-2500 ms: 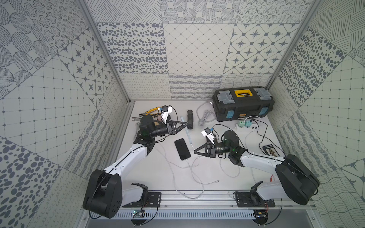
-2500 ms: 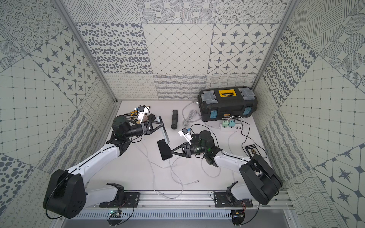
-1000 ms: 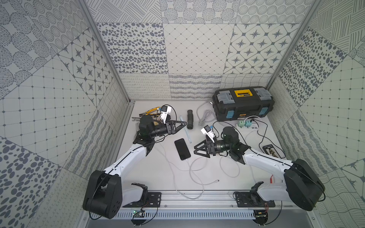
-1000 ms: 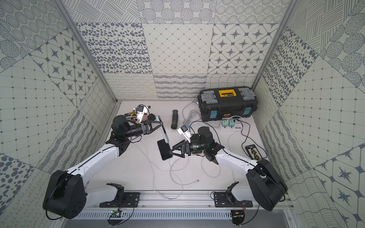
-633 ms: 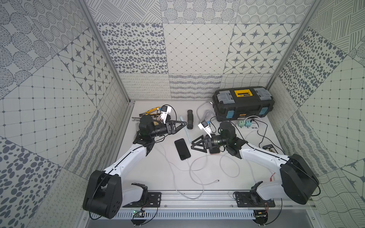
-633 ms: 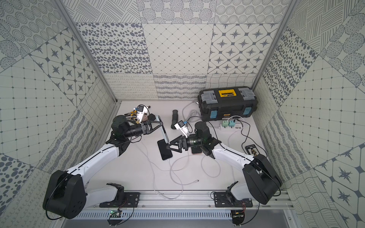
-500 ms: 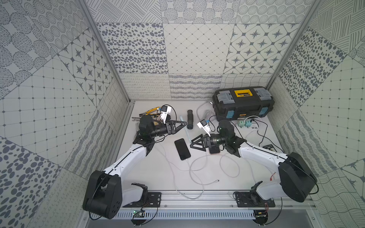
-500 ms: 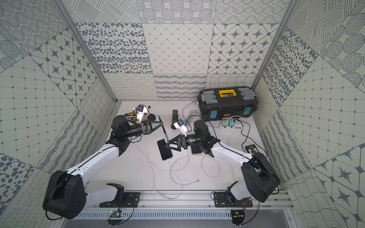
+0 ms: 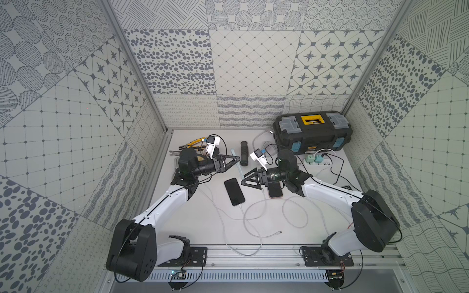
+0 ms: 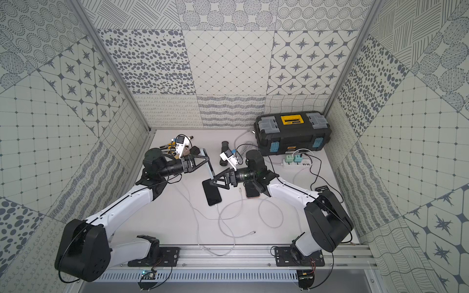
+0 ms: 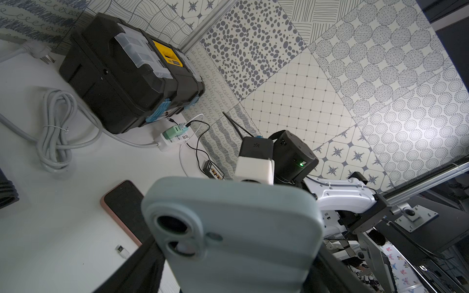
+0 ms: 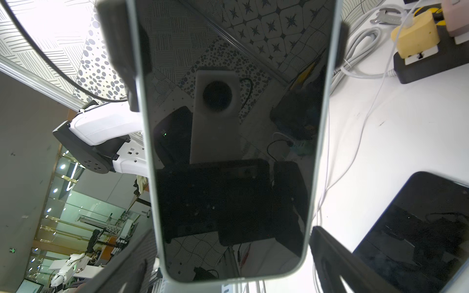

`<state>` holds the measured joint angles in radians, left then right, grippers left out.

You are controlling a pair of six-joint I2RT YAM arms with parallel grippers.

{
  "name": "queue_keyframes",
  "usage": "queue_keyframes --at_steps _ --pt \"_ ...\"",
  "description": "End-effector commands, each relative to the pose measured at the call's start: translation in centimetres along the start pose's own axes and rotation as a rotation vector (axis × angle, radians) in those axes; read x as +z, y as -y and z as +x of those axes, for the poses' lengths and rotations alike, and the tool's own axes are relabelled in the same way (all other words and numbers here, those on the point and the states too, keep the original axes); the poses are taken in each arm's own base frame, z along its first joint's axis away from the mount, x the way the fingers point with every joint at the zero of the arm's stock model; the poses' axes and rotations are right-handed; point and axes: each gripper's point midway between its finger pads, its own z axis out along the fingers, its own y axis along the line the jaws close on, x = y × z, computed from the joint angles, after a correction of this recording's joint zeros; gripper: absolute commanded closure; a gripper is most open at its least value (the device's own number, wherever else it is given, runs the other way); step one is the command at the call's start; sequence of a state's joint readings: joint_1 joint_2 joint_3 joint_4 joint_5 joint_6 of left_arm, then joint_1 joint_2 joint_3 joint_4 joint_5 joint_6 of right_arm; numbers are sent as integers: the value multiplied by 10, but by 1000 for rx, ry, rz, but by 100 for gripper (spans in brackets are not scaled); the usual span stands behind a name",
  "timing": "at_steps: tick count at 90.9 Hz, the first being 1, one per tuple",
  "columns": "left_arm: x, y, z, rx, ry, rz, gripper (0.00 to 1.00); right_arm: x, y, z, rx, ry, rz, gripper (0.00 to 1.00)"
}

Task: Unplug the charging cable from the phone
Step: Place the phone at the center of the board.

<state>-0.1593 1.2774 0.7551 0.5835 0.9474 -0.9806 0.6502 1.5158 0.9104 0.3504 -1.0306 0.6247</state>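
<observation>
Left gripper [image 9: 238, 159] was clamped on the pale-cased phone [image 11: 236, 228], holding it on edge above the table [image 9: 203, 228]. Right gripper [image 9: 243, 180] was spread wide, its fingers [image 12: 337, 261] flanking that phone's lower end. Nearby lay a black phone [image 9: 234, 191] with a white cable [image 9: 241, 208] at its near end.

Three phones [image 9: 234, 191] [image 9: 275, 192] [image 11: 241, 228], two robot arms [image 9: 167, 203] [image 9: 330, 190], one black toolbox [image 9: 313, 134], two green plug adapters [image 9: 309, 159] [image 9: 317, 159]
</observation>
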Motion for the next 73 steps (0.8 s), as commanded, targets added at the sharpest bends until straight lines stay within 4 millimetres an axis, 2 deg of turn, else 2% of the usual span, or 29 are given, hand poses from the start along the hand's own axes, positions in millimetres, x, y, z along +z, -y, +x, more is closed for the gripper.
queue_keyframes --at_steps 1,21,41,51,56,59,66,68,69,73 --pt "-2 19 -9 82 18 61 100 3 -6 -14 -40 18 -33 5" --pt "-1 18 -8 80 16 62 100 4 -9 -17 -43 28 -52 13" --pt "-1 17 -7 78 16 61 100 3 -9 -16 -41 33 -58 27" --pt "-2 17 -7 79 16 60 89 2 -9 -16 -42 36 -60 37" --pt "-2 17 -6 80 16 60 80 2 -10 -15 -43 39 -63 43" --pt "-2 17 -6 79 17 60 69 2 -10 -15 -42 41 -63 47" --pt "-2 16 -6 79 17 58 34 1 -11 -15 -48 46 -65 53" --pt "-2 16 -6 78 18 57 13 1 -11 -15 -49 48 -64 54" --pt "-2 16 -6 78 18 57 7 0 -11 -15 -50 48 -63 55" --pt "-2 17 -6 81 18 57 2 0 -12 -15 -54 52 -63 57"
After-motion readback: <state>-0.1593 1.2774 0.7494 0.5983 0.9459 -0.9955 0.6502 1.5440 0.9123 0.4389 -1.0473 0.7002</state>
